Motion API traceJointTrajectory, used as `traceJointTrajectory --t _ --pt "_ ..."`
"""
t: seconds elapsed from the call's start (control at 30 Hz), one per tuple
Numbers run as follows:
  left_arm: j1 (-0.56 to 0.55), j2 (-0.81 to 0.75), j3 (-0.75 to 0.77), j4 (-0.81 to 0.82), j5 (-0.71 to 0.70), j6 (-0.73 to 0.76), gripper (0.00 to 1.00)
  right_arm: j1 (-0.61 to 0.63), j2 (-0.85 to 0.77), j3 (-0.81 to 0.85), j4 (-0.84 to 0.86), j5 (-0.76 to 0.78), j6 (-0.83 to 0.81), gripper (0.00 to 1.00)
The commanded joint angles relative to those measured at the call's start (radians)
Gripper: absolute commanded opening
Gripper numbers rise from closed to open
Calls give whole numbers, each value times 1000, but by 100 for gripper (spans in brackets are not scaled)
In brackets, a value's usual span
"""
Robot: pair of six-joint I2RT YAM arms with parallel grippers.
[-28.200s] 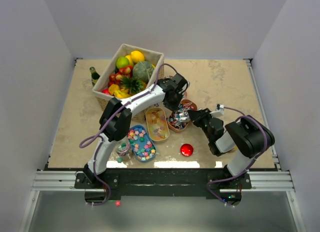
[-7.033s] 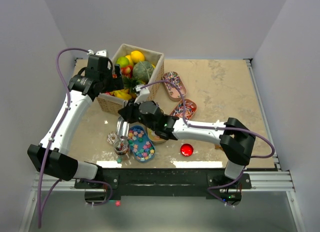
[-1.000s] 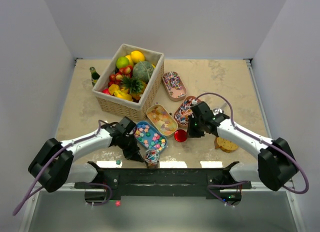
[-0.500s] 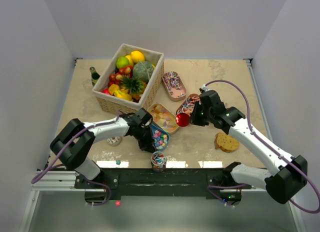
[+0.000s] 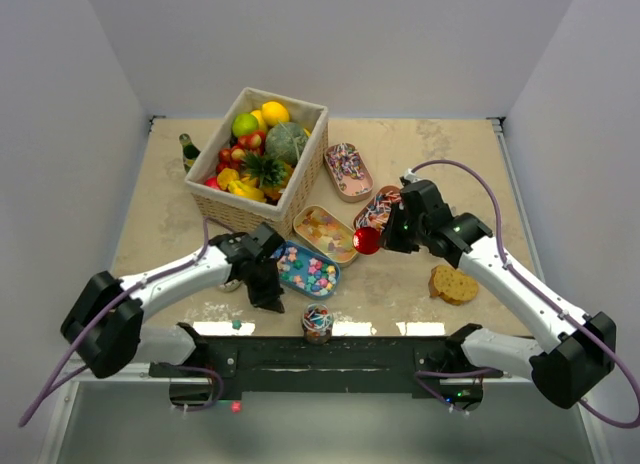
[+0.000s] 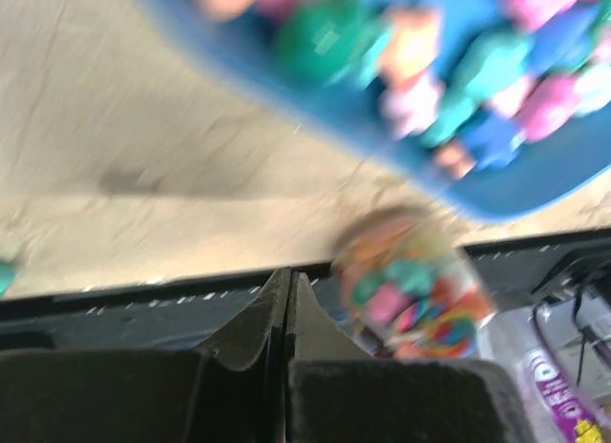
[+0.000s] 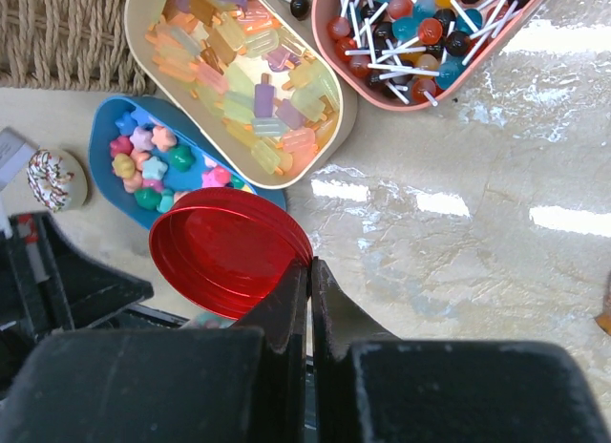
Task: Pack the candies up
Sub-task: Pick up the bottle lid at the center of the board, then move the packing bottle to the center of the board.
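Pastel candies fill a blue tray (image 5: 308, 272), also in the left wrist view (image 6: 458, 128) and right wrist view (image 7: 143, 157). Orange-yellow gummies lie in a cream tray (image 5: 325, 234) (image 7: 248, 71). Striped wrapped sweets fill a pink tray (image 5: 348, 171). A small jar (image 5: 317, 322) packed with candies stands at the table's front edge, blurred in the left wrist view (image 6: 410, 281). My left gripper (image 5: 270, 299) (image 6: 289, 290) is shut and empty, just left of the blue tray and the jar. My right gripper (image 5: 385, 236) (image 7: 310, 266) is shut on a red lid (image 5: 366, 240) (image 7: 232, 252), held above the table.
A wicker basket (image 5: 255, 209) of toy fruit stands at the back left, a green bottle (image 5: 187, 151) beside it. A pink tray of lollipops (image 5: 378, 209) (image 7: 420, 23) lies by my right gripper. A cookie (image 5: 453, 284) lies at the right. A sprinkled doughnut (image 7: 48, 179) sits left of the blue tray.
My left gripper has drawn back to the left, off the blue tray, which now lies flat and mostly in view. My right gripper still holds the red lid in about the same place.
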Motion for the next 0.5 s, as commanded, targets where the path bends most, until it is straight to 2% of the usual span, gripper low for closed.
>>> traceJointTrajectory --t 0.0,0.1,0.23,0.47 --pt "-17 -128 -120 35 127 21 0 -3 4 42 4 -6 2 0" --pt "-64 -159 -174 107 217 -31 0 -5 25 68 3 -6 -11 0" --pt "-184 -138 -213 231 280 -139 0 -8 45 107 -5 -6 -26 0" --pt "-262 -112 -302 475 364 -366 0 -11 9 122 -7 -4 -15 0"
